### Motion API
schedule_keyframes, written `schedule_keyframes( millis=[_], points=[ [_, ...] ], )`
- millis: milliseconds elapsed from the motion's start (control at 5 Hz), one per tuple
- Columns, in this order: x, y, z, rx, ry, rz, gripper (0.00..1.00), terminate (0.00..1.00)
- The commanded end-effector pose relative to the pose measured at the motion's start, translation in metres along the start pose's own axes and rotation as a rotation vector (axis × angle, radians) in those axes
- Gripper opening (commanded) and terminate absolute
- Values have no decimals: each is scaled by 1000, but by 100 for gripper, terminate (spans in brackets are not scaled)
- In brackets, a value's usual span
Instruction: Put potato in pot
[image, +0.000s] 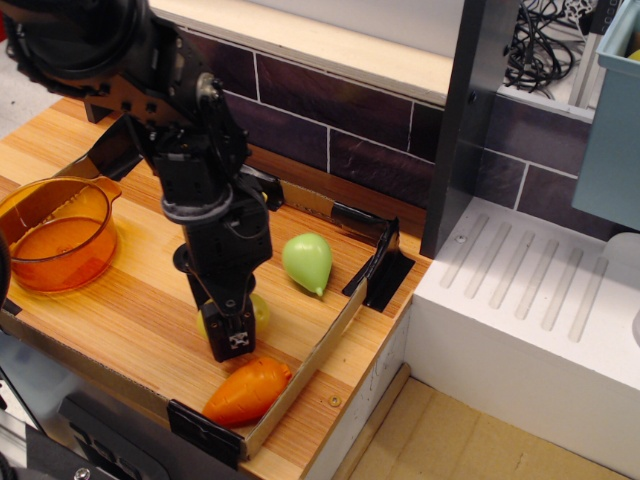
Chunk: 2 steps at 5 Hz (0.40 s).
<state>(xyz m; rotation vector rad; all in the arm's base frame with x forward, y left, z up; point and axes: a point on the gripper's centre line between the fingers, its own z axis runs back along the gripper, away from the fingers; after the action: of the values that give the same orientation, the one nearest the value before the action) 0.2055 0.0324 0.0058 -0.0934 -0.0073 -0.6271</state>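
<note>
The pale-yellow potato (259, 312) sits between my gripper's (232, 338) fingers near the front of the wooden tray. Its edges show on both sides of the near black finger (230, 340), which hides its middle. The jaws stand closed around the potato, low over the board. The translucent orange pot (55, 236) stands at the tray's left end, empty, well to the left of my gripper.
A green pear (307, 262) lies right of my arm. An orange carrot (247, 390) lies at the tray's front corner, just below the gripper. The tray's raised rim (340, 325) runs along the right side. A dark brick wall stands behind, and a white rack (530, 290) is on the right.
</note>
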Motion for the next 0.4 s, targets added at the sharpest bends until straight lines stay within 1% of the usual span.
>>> schedule_keyframes(
  millis=[0,200],
  points=[
    [-16,34,75,42,-113,106,0,0],
    [-41,54,80,34,-140,172,0,0]
  ],
)
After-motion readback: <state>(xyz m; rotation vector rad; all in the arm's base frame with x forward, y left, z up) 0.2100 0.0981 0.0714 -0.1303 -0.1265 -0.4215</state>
